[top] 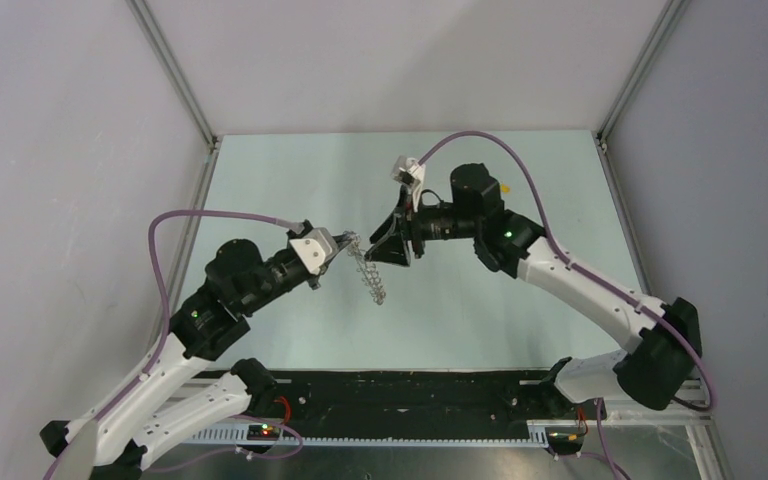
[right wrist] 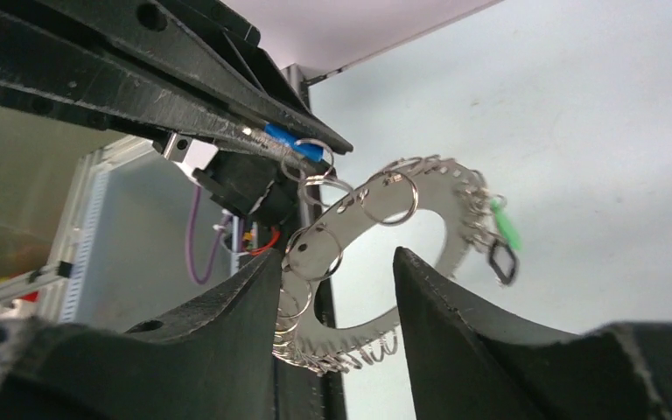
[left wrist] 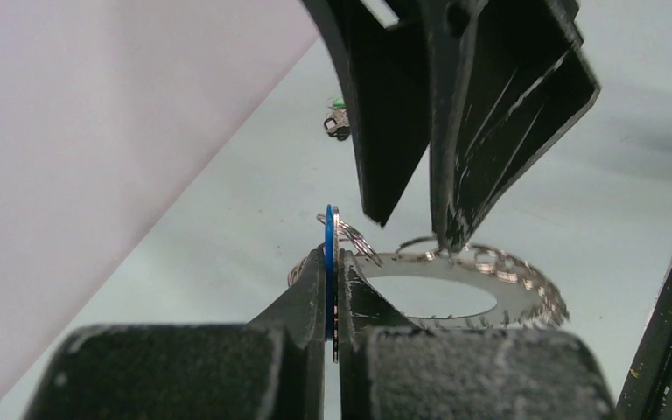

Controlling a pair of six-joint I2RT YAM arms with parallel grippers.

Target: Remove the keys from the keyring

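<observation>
Black left gripper (left wrist: 332, 262) pinches a blue key (left wrist: 327, 232); right gripper (right wrist: 337, 262), parted, touches keyring (right wrist: 442, 188).

My left arm (top: 165, 365) reaching in to the centre, left gripper (top: 347, 241) pinched fully closed, my right arm (top: 570, 275) bent in from the opposite side, right gripper (top: 374, 249) facing it, jaws parted

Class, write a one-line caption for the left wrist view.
Left gripper jaws shut on a blue-headed key; right gripper open at the keyring.

A pale green table (top: 520, 300) bears one small key clump (left wrist: 337, 122).
</observation>
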